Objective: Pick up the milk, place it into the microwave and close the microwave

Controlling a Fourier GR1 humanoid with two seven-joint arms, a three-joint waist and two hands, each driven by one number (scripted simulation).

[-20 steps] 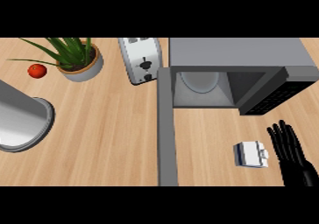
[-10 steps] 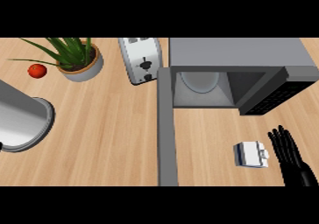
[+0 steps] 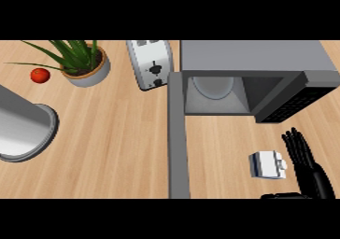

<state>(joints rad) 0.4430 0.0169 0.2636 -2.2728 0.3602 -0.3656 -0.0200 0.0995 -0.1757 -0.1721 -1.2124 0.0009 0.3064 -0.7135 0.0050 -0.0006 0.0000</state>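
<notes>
Right now the right hand (image 3: 310, 168) has straight, released fingers just beside the milk (image 3: 268, 164), perhaps touching, on the counter (image 3: 117, 140) before the open microwave (image 3: 255, 60). A sideways nudge could topple it.

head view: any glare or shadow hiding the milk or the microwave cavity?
Head view: even light, no glare on the milk carton or the counter; the microwave cavity is shaded, yet its turntable shows; the steep angle stretches the open door into a long grey strip; the black right hand lies beside the carton, not covering it.
</notes>
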